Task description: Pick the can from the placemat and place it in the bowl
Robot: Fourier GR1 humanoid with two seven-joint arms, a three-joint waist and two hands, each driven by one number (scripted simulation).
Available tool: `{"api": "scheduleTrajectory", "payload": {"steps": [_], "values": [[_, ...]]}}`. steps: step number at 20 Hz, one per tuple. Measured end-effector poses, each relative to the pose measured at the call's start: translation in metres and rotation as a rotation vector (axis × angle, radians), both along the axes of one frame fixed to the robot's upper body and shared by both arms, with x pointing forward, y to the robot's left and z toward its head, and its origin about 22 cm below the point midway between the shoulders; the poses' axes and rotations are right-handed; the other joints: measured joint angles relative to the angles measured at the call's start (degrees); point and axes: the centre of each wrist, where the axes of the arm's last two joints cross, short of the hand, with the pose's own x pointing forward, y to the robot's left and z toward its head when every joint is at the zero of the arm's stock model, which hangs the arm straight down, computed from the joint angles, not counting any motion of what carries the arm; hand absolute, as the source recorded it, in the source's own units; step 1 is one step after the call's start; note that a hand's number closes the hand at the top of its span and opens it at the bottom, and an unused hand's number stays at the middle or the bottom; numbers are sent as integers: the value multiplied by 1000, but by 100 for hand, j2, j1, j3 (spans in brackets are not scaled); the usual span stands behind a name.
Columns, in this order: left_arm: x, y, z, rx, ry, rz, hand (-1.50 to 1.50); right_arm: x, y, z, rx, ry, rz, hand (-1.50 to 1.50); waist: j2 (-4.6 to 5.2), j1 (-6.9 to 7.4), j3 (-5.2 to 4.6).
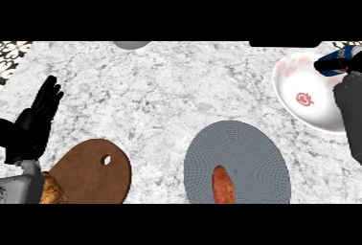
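1 can (338,59) gripped by right hand (348,88) over 1 bowl (304,103); left hand (39,112) spread.

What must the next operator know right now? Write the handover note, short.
Left hand: open, resting at the view's left, holding nothing.
Right hand: at the right edge, fingers apparently closed on the can.
Can: off the placemat, at the far right rim of the bowl.
Done: pick and carry.
Left: lower the can into the bowl, release, withdraw.
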Motion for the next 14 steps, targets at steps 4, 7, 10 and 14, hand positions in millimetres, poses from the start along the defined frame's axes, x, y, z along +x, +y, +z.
{"api": "scheduleTrajectory", "payload": {"steps": [4,7,10,14], "values": [[-2,-2,0,-2,1,10,0,-10,-28,-15,109,36,-3,-150,-2,-7,4],[-3,-1,-3,3,1,10,0,-19,-38,-27,162,9,54,-150,-13,-29,-1],[-3,2,1,4,-2,15,0,-25,-44,-30,205,-120,82,-150,-25,-59,2],[-5,3,-3,3,3,25,0,-28,-42,-18,246,-417,75,-150,-51,-131,8]]}}
